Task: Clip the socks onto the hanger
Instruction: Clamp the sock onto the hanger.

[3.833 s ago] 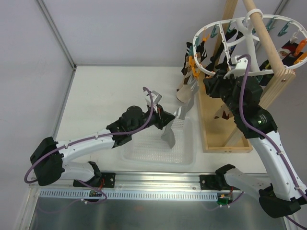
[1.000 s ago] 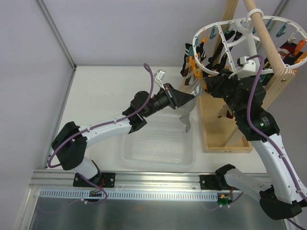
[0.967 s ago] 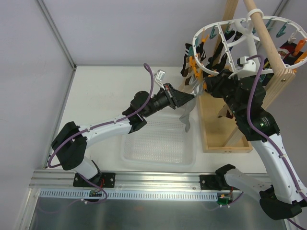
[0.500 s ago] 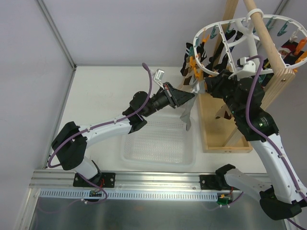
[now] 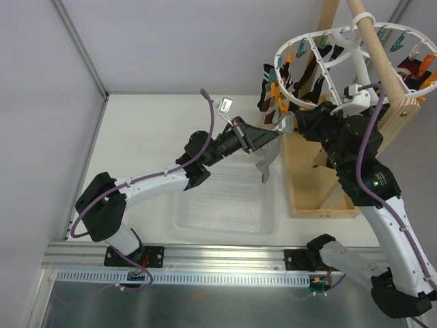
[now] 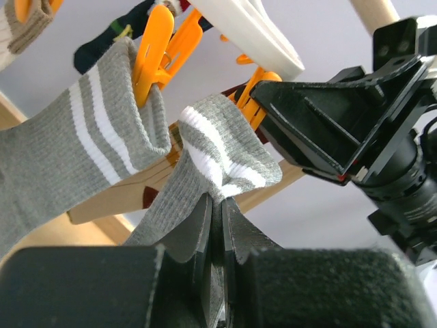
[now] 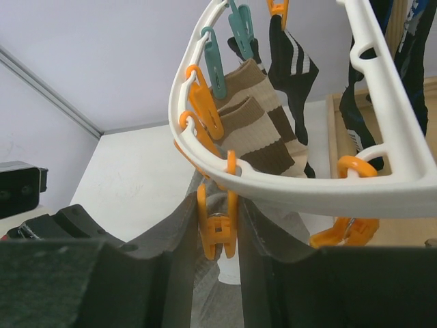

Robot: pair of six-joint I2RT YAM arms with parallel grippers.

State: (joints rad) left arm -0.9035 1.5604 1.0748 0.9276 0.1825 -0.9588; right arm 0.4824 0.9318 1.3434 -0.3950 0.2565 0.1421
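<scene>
A few seconds ago the left hand [image 6: 217, 205] hung low over the clear tray [image 5: 198, 222] on the counter [image 5: 143, 137] with a grey sock dangling. Now it is up at the hanger [image 5: 290, 48], at the near left of its rim, and in the last second it has barely shifted. Its fingers are pinched tight on that grey sock [image 6: 222, 147] just below the white-striped cuff, which stands just beside an orange clip [image 7: 216, 222]. The right hand [image 7: 217, 260] is narrowed about this clip with a finger along each side; whether the clip is spread open I cannot tell. The other grey sock [image 6: 82, 150] already hangs from a neighbouring clip, so the task looks nearly done, with only feeding in the cuff and letting the clip bite left. No brand or writing reads; a white tag [image 5: 226, 106] on the left arm's cable is too small.
</scene>
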